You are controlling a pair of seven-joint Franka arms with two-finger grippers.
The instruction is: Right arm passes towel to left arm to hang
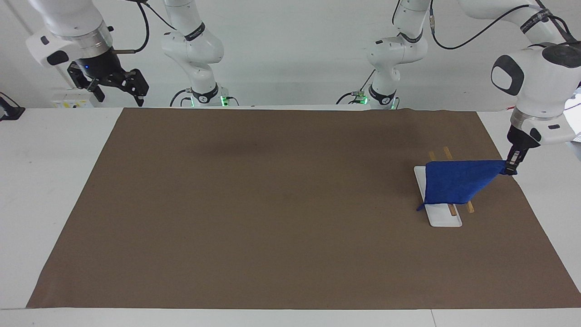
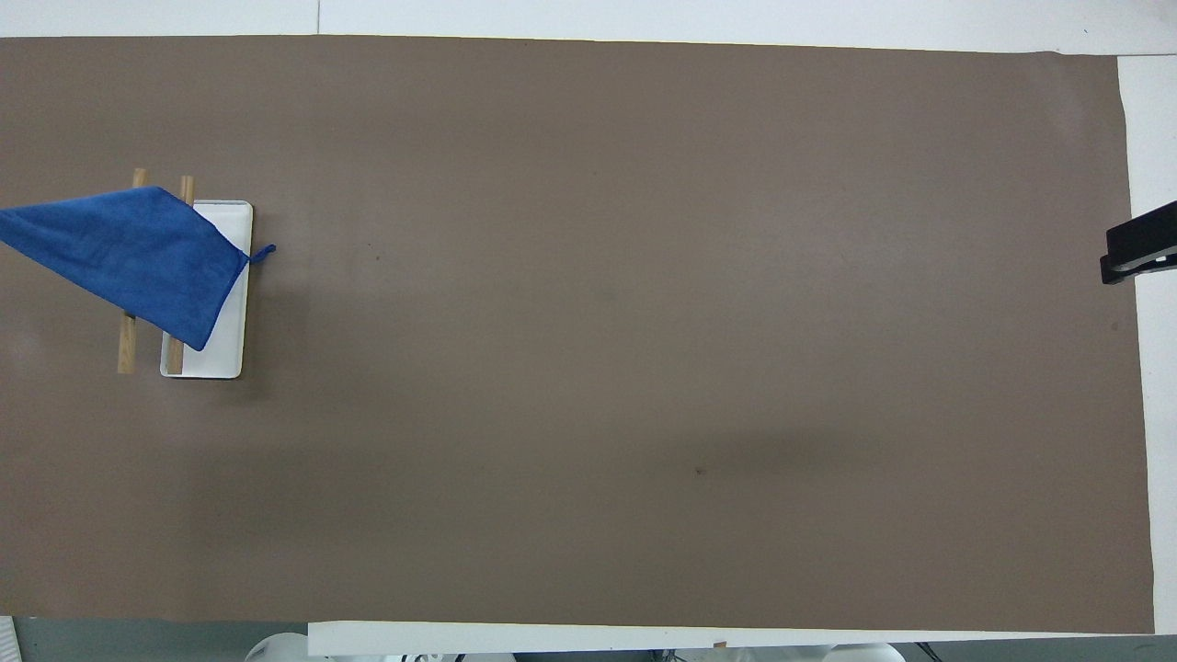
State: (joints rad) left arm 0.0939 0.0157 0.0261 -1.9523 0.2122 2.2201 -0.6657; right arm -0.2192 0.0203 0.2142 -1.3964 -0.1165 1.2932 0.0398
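The blue towel [image 1: 456,186] lies draped across the two wooden bars [image 1: 470,207] of a rack with a white base [image 1: 444,220], at the left arm's end of the table. My left gripper [image 1: 510,169] is shut on one corner of the towel and holds it stretched out past the rack, over the mat's edge. In the overhead view the towel [image 2: 129,257] covers most of the bars [image 2: 126,345] and part of the base [image 2: 216,354]; the left gripper is out of that view. My right gripper [image 1: 118,94] is open and empty, raised over the table's edge at the right arm's end, and only its tip [image 2: 1140,253] shows overhead.
A brown mat [image 1: 272,204] covers most of the white table [image 1: 54,181]. The rack stands on the mat near its edge at the left arm's end.
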